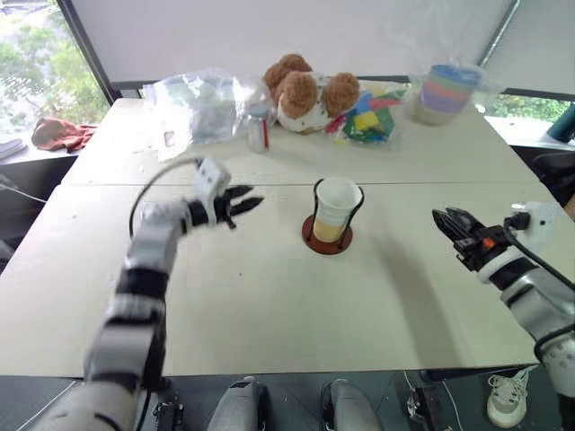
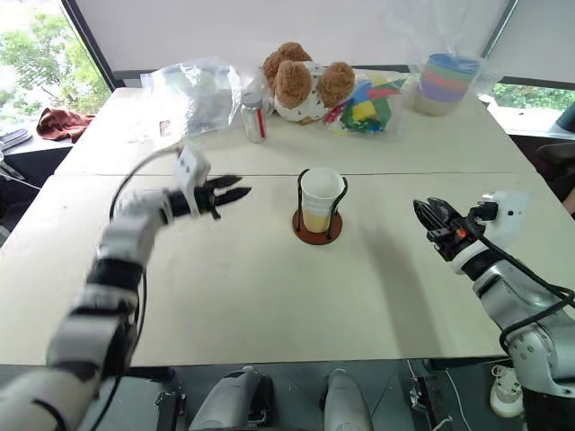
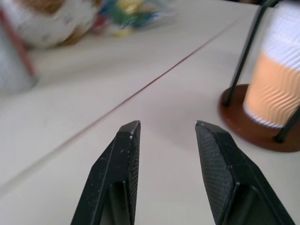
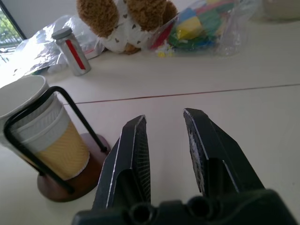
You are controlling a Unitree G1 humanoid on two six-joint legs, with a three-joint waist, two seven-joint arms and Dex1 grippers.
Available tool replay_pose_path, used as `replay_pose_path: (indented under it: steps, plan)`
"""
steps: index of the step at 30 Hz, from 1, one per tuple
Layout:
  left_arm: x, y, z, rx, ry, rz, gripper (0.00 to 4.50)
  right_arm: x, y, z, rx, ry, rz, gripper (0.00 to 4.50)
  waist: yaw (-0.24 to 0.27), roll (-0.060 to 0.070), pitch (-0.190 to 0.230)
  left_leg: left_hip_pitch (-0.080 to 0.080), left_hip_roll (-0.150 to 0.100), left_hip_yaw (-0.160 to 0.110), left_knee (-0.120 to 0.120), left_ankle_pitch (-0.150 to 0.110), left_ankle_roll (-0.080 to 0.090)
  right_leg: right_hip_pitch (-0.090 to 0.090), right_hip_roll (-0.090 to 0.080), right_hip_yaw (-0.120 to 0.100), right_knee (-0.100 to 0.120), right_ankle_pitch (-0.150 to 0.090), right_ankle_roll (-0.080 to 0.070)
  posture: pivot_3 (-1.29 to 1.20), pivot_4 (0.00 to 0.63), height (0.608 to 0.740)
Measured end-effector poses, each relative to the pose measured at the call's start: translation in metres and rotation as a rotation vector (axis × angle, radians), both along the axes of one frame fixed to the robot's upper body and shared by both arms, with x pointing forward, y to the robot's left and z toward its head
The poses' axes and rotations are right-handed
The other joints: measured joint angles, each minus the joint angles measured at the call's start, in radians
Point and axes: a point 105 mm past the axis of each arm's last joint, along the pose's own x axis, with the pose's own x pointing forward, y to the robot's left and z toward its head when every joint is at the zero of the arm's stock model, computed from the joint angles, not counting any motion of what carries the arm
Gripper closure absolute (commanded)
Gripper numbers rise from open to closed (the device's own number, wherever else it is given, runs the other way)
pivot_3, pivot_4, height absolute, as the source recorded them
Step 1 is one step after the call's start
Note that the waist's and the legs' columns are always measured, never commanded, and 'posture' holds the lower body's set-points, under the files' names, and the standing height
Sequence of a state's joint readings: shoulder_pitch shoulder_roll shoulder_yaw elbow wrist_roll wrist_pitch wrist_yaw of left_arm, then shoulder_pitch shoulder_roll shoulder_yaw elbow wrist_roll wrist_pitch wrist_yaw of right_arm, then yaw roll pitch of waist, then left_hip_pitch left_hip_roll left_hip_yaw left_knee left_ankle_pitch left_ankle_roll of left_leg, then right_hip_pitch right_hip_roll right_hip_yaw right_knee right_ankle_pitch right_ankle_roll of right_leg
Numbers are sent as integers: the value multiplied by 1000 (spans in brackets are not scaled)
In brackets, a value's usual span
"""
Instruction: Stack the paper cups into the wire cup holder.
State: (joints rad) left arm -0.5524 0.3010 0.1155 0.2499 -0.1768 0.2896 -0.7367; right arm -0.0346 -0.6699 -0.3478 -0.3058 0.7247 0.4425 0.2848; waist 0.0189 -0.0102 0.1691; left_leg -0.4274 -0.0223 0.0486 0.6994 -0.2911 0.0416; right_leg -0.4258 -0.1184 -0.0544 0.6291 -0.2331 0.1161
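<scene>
Paper cups [image 1: 337, 208] sit stacked (upright) in wire cup holder [image 1: 327, 238].

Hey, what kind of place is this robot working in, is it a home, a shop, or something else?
Probably a lab or test room, not a home: a large plain white table by windows, set with assorted props, a teddy bear, a silver can, bagged toys and stacked bowls.
</scene>
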Motion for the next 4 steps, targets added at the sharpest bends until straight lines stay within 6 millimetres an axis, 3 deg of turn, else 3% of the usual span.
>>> replay_pose_path:
  steps: [4]
  plan:
    - [-24,13,0,-116,-55,220,2658,12,-10,-14,11,-8,-70,3178,0,1,-1,5,0,1,0,0,0,5,-1,0,-1,0,0,0,150,740]
